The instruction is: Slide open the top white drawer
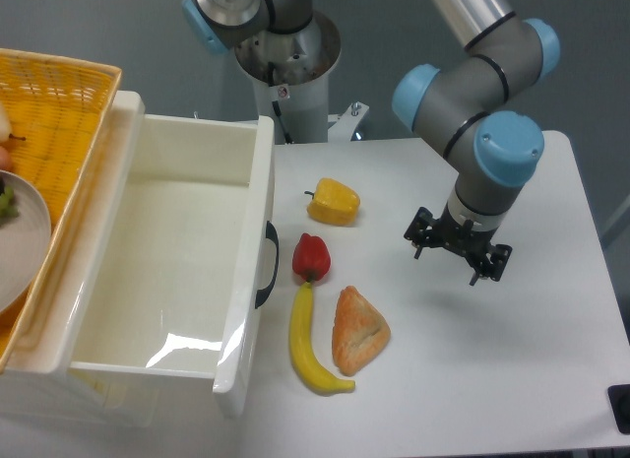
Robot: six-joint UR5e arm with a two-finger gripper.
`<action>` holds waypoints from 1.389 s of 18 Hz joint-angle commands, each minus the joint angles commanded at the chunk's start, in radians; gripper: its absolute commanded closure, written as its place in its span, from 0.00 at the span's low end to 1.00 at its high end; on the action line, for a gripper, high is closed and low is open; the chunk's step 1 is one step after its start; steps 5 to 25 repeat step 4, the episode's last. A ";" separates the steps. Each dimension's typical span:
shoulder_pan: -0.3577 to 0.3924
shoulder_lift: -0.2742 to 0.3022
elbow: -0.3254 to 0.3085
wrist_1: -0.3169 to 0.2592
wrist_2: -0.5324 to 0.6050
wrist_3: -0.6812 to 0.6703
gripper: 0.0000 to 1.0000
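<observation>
The top white drawer [157,271] stands pulled far out of the cabinet at the left, its deep cream tray bare inside. Its curved black handle [268,265] faces the table. My gripper [457,257] hangs over the white table well to the right of the drawer, open, with nothing between its fingers. It touches neither the handle nor any object.
Between drawer and gripper lie a yellow pepper [334,202], a red pepper [311,257], a banana [309,344] and a pastry [359,329]. A yellow wicker basket [59,113] with a plate sits on top of the cabinet at the left. The robot base [285,64] stands behind.
</observation>
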 joint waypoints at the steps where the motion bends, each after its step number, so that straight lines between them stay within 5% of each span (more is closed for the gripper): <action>1: 0.000 -0.008 0.000 0.006 0.012 0.032 0.00; 25: 0.002 -0.022 0.000 0.023 0.032 0.072 0.00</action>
